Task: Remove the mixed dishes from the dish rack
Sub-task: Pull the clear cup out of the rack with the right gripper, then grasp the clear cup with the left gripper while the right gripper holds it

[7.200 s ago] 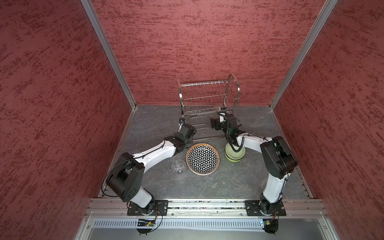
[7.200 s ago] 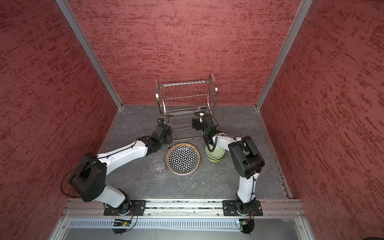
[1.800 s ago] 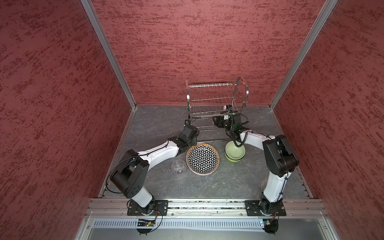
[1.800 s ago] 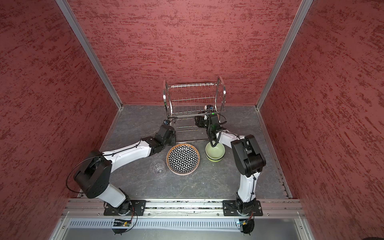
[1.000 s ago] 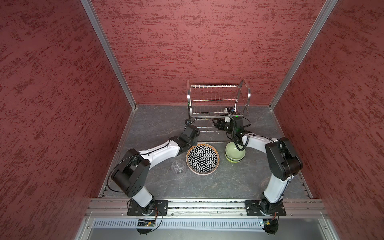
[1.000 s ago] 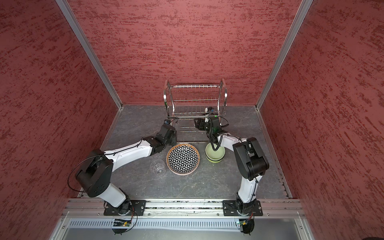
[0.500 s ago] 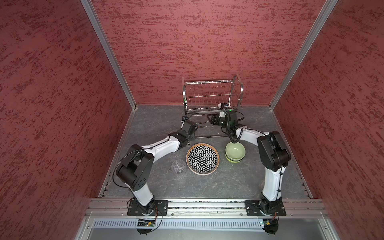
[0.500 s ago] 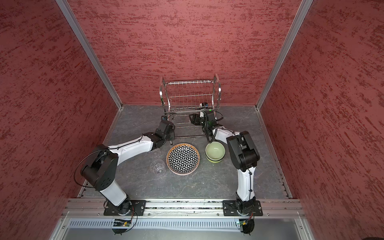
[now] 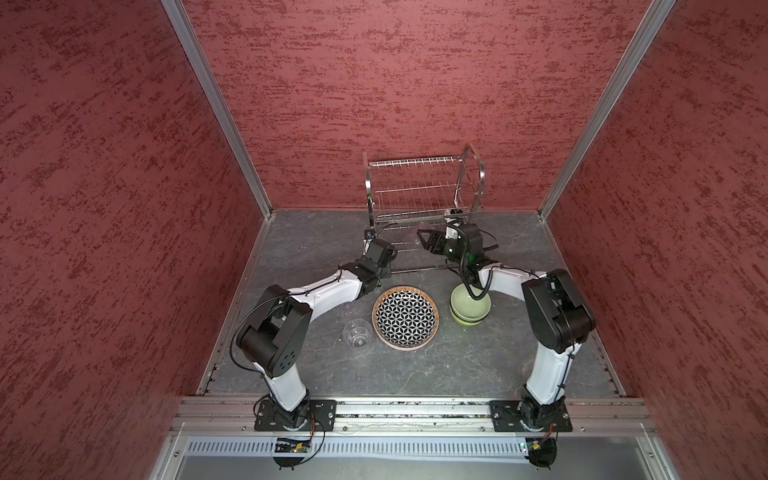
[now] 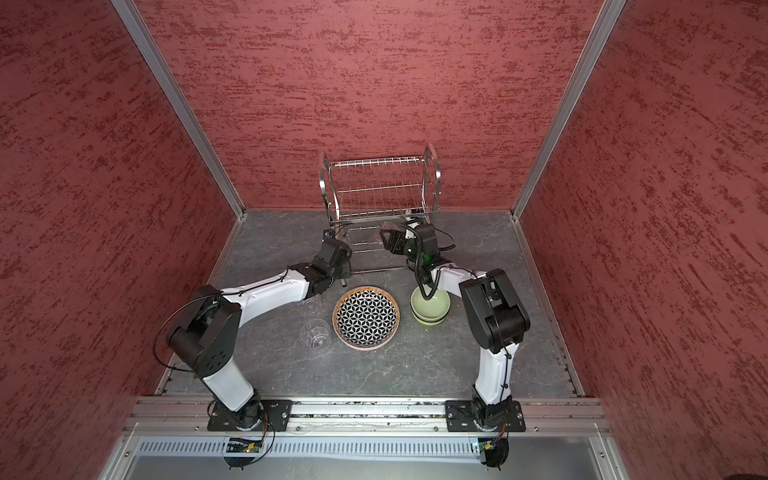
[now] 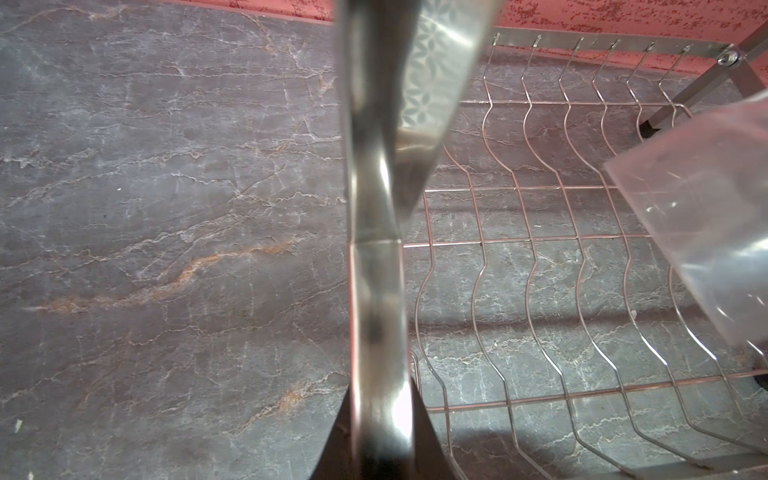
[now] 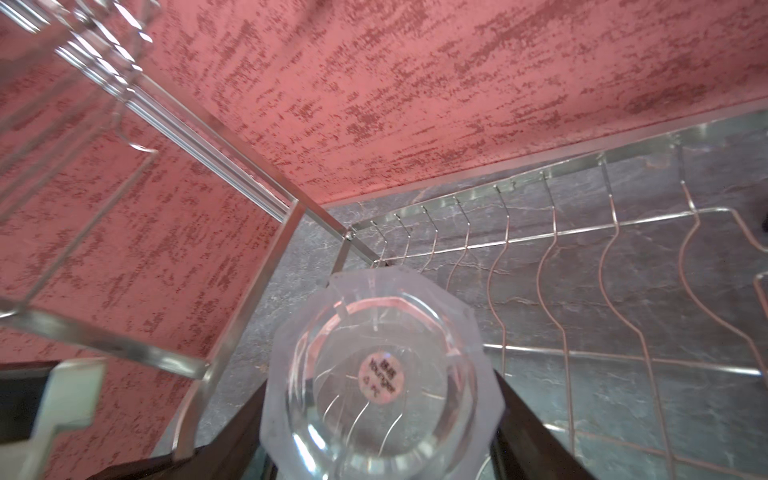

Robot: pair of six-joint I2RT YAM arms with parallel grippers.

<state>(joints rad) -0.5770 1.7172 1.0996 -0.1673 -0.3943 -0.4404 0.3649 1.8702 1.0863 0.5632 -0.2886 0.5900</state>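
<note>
The left hand (image 9: pixel 371 243) is clamping the dish rack (image 9: pixel 419 195) by its side frame, and the rack is standing at the back edge of the tabletop (image 9: pixel 415 374). The right hand (image 9: pixel 428 241) is gripping a clear glass tumbler (image 12: pixel 380 374) over the rack's lower tier.

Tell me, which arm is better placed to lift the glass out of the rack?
Right. The right gripper holds the glass tumbler inside the dish rack; the left gripper is shut on its side frame, probably steadying it.
</note>
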